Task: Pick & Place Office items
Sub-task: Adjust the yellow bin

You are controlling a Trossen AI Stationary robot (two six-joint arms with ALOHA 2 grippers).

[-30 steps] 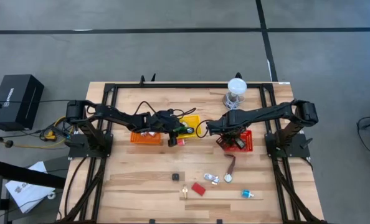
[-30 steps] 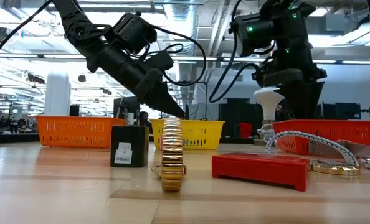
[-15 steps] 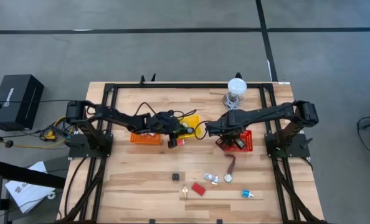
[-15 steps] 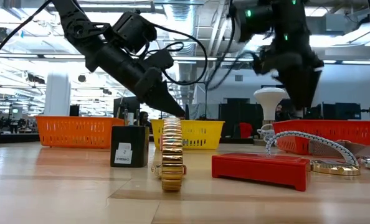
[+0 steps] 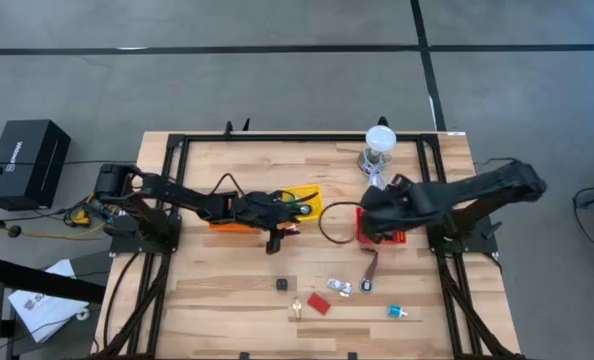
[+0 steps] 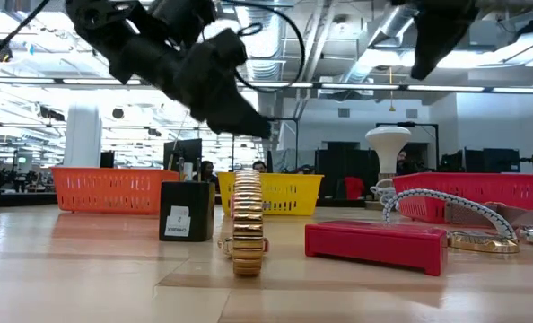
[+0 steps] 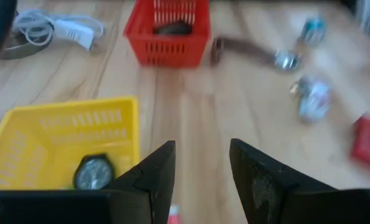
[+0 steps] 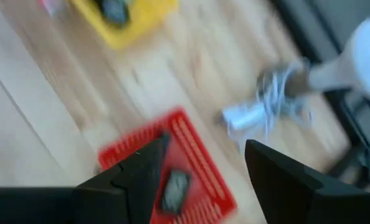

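Wood table (image 5: 207,300), high view: pale planks in a black frame, grey floor all round it.
Bins, high view: orange bin (image 5: 232,225), yellow bin (image 5: 307,195) and red bin (image 5: 395,236) in a row across the middle, with the white stand (image 5: 380,140) at the far edge.
Left gripper (image 5: 275,236), high view: in from the left, over bare wood just in front of the yellow bin.
Right gripper (image 5: 369,215), high view: over the red bin's left edge.
Brown strap (image 5: 370,266), high view: long axis runs from the red bin toward the near edge, with a silver dial (image 5: 366,287) at its near end.
Loose items, high view: black cube (image 5: 281,284), gold band (image 5: 296,308), red block (image 5: 319,303) lying slantwise, silver bit (image 5: 339,288) and blue bit (image 5: 395,312). All sit on the near half, well apart from both grippers.
Table top, low view: the gold band stands on edge with the black cube just beside it, and the red block lies flat, long axis across the picture. Both arms are up off the wood, touching nothing.
Room, low view: a bright hall behind, with ceiling lights and dark monitors.
Left wrist view: fingers (image 7: 154,180) spread, nothing between them. A watch (image 7: 93,171) lies in the yellow bin, and the strap stretches away from the red bin's side.
Right wrist view: fingers (image 8: 141,174) parted and empty. The red bin is beneath them with a dark item (image 8: 174,186) inside, and a cable (image 8: 260,112) is bunched by the stand.
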